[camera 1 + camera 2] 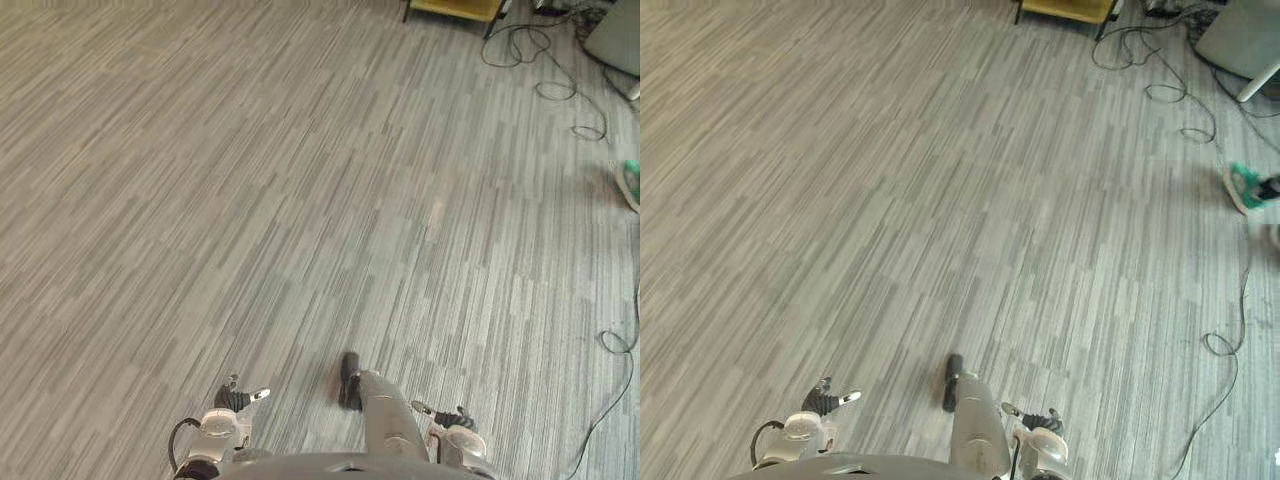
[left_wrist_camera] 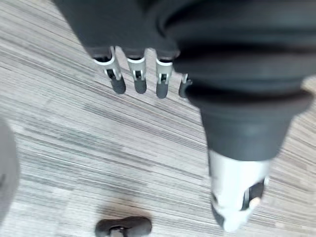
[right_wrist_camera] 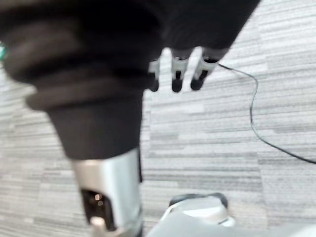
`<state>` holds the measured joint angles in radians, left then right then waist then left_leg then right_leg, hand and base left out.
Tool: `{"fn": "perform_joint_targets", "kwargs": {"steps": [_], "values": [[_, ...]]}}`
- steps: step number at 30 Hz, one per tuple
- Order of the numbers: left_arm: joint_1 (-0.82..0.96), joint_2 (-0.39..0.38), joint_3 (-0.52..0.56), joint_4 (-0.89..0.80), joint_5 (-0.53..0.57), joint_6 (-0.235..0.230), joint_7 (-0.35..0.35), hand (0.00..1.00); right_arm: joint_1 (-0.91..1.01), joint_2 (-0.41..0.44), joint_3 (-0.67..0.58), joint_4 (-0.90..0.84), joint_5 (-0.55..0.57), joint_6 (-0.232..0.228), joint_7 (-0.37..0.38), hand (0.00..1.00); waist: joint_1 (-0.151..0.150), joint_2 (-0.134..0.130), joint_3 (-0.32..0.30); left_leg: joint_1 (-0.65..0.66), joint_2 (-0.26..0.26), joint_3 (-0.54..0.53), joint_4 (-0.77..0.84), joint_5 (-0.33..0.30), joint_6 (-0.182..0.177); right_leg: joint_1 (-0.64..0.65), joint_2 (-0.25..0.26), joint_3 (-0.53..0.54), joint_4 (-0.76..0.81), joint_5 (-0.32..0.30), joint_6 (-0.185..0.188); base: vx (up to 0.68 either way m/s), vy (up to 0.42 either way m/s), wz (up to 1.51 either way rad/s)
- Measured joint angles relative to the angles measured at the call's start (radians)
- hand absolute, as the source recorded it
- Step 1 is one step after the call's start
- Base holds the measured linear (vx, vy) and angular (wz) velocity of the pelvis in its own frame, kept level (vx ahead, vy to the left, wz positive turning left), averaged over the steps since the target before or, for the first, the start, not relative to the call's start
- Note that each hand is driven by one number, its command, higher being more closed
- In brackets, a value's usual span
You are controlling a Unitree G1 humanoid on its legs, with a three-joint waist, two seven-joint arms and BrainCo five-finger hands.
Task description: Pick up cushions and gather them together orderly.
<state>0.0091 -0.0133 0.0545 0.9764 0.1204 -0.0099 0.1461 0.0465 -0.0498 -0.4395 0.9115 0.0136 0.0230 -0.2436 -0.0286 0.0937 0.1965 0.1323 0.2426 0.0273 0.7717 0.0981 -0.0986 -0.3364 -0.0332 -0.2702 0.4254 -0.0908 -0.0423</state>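
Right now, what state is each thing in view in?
Left hand: open, empty, above the carpet.
Right hand: open, empty.
Cable: lying loose on the carpet.
Yellow furniture: standing, cut off by the far edge.
Teal item: on the carpet, too cut off to tell.

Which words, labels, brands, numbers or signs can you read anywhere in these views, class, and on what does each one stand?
None: no text can be read.
The striped grey carpet bears no print.
The yellow furniture and the green object are too small to tell any label.
The left robot hand and the right robot hand show no legible marking.
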Motion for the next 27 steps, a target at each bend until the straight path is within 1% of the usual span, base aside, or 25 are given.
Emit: {"fn": "perform_joint_targets", "kwargs": {"steps": [1, 2, 3, 5, 6, 7, 8, 9, 10, 11, 12, 13, 14, 15, 16, 17, 18, 19, 20, 21, 22, 23, 24, 25, 27], "values": [[0.003, -0.004, 0.013, -0.009, -0.001, -0.006, -0.005, 0.00, 0.007, 0.000, 0.006, -0.002, 0.002, -0.003, -0.001, 0.00, 0.013, 0.004, 0.002, -0.119, 0.033, 0.010, 0.272, -0.074, 0.010, 0.080, 0.034, 0.017, -0.022, -0.046, -0.016, 0.55, -0.065, -0.38], [0.008, -0.004, 0.016, -0.011, -0.001, -0.006, -0.009, 0.00, 0.010, 0.000, 0.009, 0.002, 0.010, -0.006, -0.001, 0.00, 0.025, 0.001, 0.004, -0.184, 0.050, 0.039, 0.392, -0.139, 0.030, 0.136, 0.049, 0.033, -0.036, -0.070, -0.014, 0.60, -0.042, -0.47], [0.020, 0.000, 0.019, -0.033, -0.002, -0.007, -0.010, 0.00, 0.015, 0.001, 0.013, 0.007, 0.023, -0.006, -0.002, 0.00, 0.034, -0.002, 0.004, -0.238, 0.051, 0.063, 0.450, -0.192, 0.050, 0.191, 0.053, 0.048, -0.054, -0.087, -0.008, 0.46, 0.029, -0.41], [0.040, 0.002, 0.026, -0.073, -0.004, -0.010, -0.009, 0.00, 0.020, 0.000, 0.034, 0.004, 0.033, -0.007, -0.008, 0.00, 0.058, -0.008, 0.005, -0.365, 0.046, 0.117, 0.450, -0.259, 0.058, 0.284, 0.050, 0.088, -0.104, -0.110, 0.016, 0.48, 0.100, -0.40], [0.045, 0.001, 0.031, -0.087, -0.012, -0.010, -0.009, 0.00, 0.016, 0.001, 0.040, -0.001, 0.038, -0.007, -0.008, 0.00, 0.062, -0.005, 0.004, -0.398, 0.044, 0.126, 0.432, -0.274, 0.062, 0.309, 0.047, 0.096, -0.122, -0.115, 0.022, 0.45, 0.177, -0.27], [0.047, 0.000, 0.033, -0.108, -0.021, -0.011, -0.008, 0.00, 0.016, 0.003, 0.056, -0.001, 0.041, -0.006, -0.009, 0.00, 0.069, -0.006, 0.005, -0.475, 0.025, 0.153, 0.336, -0.317, 0.064, 0.374, 0.023, 0.106, -0.171, -0.126, 0.042, 0.48, 0.235, -0.16], [0.047, 0.000, 0.029, -0.114, -0.022, -0.013, -0.007, 0.00, 0.016, 0.004, 0.061, 0.013, 0.041, -0.005, -0.007, 0.00, 0.077, -0.014, 0.001, -0.506, 0.001, 0.186, 0.187, -0.331, 0.063, 0.409, -0.005, 0.113, -0.198, -0.133, 0.056, 0.38, 0.199, -0.18], [0.047, 0.000, 0.028, -0.116, -0.022, -0.014, -0.007, 0.00, 0.017, 0.005, 0.062, 0.016, 0.040, -0.005, -0.007, 0.00, 0.084, -0.016, -0.002, -0.507, -0.010, 0.203, 0.091, -0.331, 0.063, 0.421, -0.017, 0.121, -0.207, -0.139, 0.066, 0.48, 0.293, -0.32], [0.049, -0.001, 0.021, -0.118, -0.021, -0.014, -0.006, 0.00, 0.014, 0.003, 0.065, 0.018, 0.040, -0.005, -0.006, 0.00, 0.093, 0.001, -0.012, -0.502, -0.033, 0.218, -0.259, -0.266, 0.046, 0.449, -0.033, 0.144, -0.214, -0.169, 0.118, 0.40, 0.266, -0.37], [0.051, -0.006, 0.023, -0.116, -0.030, -0.015, -0.008, 0.00, 0.013, 0.000, 0.065, 0.017, 0.040, -0.006, -0.006, 0.00, 0.099, 0.011, -0.017, -0.490, -0.040, 0.227, -0.299, -0.161, 0.109, 0.461, -0.035, 0.155, -0.213, -0.181, 0.141, 0.64, 0.375, -0.31], [0.038, 0.005, 0.031, -0.110, -0.036, -0.013, -0.003, 0.00, 0.015, 0.019, 0.074, 0.019, 0.041, 0.000, -0.006, 0.00, 0.099, -0.040, -0.018, -0.447, -0.084, 0.282, -0.341, -0.174, 0.108, 0.478, -0.075, 0.178, -0.232, -0.182, 0.144, 0.44, 0.223, -0.13], [0.038, 0.008, 0.032, -0.110, -0.035, -0.013, 0.000, 0.00, 0.012, 0.025, 0.079, 0.017, 0.040, -0.001, -0.006, 0.00, 0.099, -0.044, -0.020, -0.441, -0.091, 0.282, -0.350, -0.172, 0.113, 0.481, -0.070, 0.177, -0.254, -0.174, 0.133, 0.51, 0.196, -0.14], [0.036, 0.017, 0.037, -0.104, -0.044, -0.018, -0.002, 0.00, 0.000, 0.044, 0.079, 0.017, 0.040, -0.006, -0.006, 0.00, 0.112, -0.051, -0.018, -0.455, -0.081, 0.282, -0.291, -0.190, 0.089, 0.506, -0.029, 0.190, -0.320, -0.057, 0.071, 0.35, 0.111, -0.09], [0.032, 0.025, 0.043, -0.103, -0.046, -0.023, -0.004, 0.00, -0.003, 0.045, 0.078, 0.020, 0.040, -0.008, -0.006, 0.00, 0.116, -0.055, -0.016, -0.470, -0.074, 0.283, -0.237, -0.198, 0.095, 0.522, -0.035, 0.165, -0.333, -0.040, 0.067, 0.40, 0.151, -0.10], [0.028, 0.024, 0.055, -0.102, -0.052, -0.035, -0.007, 0.00, -0.012, 0.043, 0.074, 0.039, 0.040, -0.007, -0.007, 0.00, 0.127, -0.059, -0.017, -0.506, -0.090, 0.267, -0.183, -0.234, 0.085, 0.543, -0.049, 0.185, -0.333, -0.024, 0.084, 0.37, 0.193, 0.05], [0.039, 0.017, 0.059, -0.084, -0.047, -0.031, -0.007, 0.00, 0.001, 0.040, 0.074, 0.048, 0.039, -0.006, -0.006, 0.00, 0.122, -0.059, -0.051, -0.476, -0.123, 0.213, -0.312, -0.236, 0.105, 0.541, -0.056, 0.207, -0.309, -0.034, 0.098, 0.36, 0.221, 0.00], [0.047, 0.022, 0.070, -0.073, -0.058, -0.031, -0.010, 0.00, 0.009, 0.043, 0.073, 0.048, 0.039, -0.007, -0.005, 0.00, 0.117, -0.076, -0.070, -0.457, -0.151, 0.234, -0.300, -0.266, 0.149, 0.528, -0.082, 0.226, -0.236, -0.078, 0.108, 0.29, 0.176, 0.03], [0.052, 0.021, 0.072, -0.070, -0.058, -0.031, -0.006, 0.00, 0.014, 0.045, 0.075, 0.049, 0.039, -0.009, -0.004, 0.00, 0.116, -0.086, -0.080, -0.450, -0.163, 0.243, -0.302, -0.288, 0.150, 0.503, -0.098, 0.231, -0.179, -0.092, 0.111, 0.32, 0.158, -0.02], [0.052, 0.028, 0.069, -0.062, -0.059, -0.032, -0.006, 0.00, 0.017, 0.049, 0.075, 0.052, 0.039, -0.008, 0.003, 0.00, 0.114, -0.102, -0.091, -0.426, -0.191, 0.254, -0.303, -0.322, 0.158, 0.429, -0.130, 0.255, 0.007, -0.109, 0.152, 0.41, 0.168, -0.03], [0.051, 0.031, 0.062, -0.060, -0.061, -0.031, -0.005, 0.00, 0.020, 0.052, 0.075, 0.051, 0.037, -0.007, 0.005, 0.00, 0.112, -0.113, -0.088, -0.403, -0.208, 0.260, -0.304, -0.342, 0.159, 0.361, -0.148, 0.279, 0.164, -0.092, 0.187, 0.42, 0.165, -0.03], [0.050, 0.042, 0.054, -0.059, -0.062, -0.029, -0.005, 0.00, 0.024, 0.057, 0.074, 0.047, 0.037, -0.007, 0.008, 0.00, 0.105, -0.127, -0.079, -0.361, -0.231, 0.263, -0.310, -0.365, 0.160, 0.278, -0.162, 0.303, 0.387, -0.038, 0.246, 0.50, 0.143, 0.08], [0.051, 0.056, 0.042, -0.051, -0.062, -0.013, -0.005, 0.00, 0.031, 0.059, 0.073, 0.036, 0.041, -0.014, 0.017, 0.00, 0.084, -0.135, -0.070, -0.281, -0.255, 0.257, -0.331, -0.389, 0.167, 0.188, -0.177, 0.275, 0.634, -0.021, 0.237, 0.51, 0.103, 0.13], [0.056, 0.059, 0.029, -0.041, -0.059, -0.004, -0.005, 0.00, 0.034, 0.057, 0.075, 0.019, 0.039, -0.019, 0.019, 0.00, 0.075, -0.128, -0.066, -0.210, -0.260, 0.257, -0.365, -0.399, 0.170, 0.146, -0.182, 0.219, 0.721, -0.046, 0.189, 0.59, 0.094, 0.08], [0.054, 0.057, 0.017, -0.042, -0.058, 0.001, -0.006, 0.00, 0.041, 0.058, 0.077, 0.004, 0.039, -0.022, 0.021, 0.00, 0.071, -0.126, -0.066, -0.141, -0.261, 0.258, -0.417, -0.403, 0.165, 0.110, -0.185, 0.151, 0.732, -0.079, 0.145, 0.40, 0.049, -0.02], [0.052, 0.053, 0.012, -0.041, -0.057, 0.001, -0.007, 0.00, 0.042, 0.066, 0.078, -0.009, 0.040, -0.030, 0.022, 0.00, 0.066, -0.127, -0.067, -0.071, -0.260, 0.255, -0.477, -0.408, 0.154, 0.039, -0.189, 0.066, 0.678, -0.119, 0.119, 0.39, 0.010, 0.03]]}}
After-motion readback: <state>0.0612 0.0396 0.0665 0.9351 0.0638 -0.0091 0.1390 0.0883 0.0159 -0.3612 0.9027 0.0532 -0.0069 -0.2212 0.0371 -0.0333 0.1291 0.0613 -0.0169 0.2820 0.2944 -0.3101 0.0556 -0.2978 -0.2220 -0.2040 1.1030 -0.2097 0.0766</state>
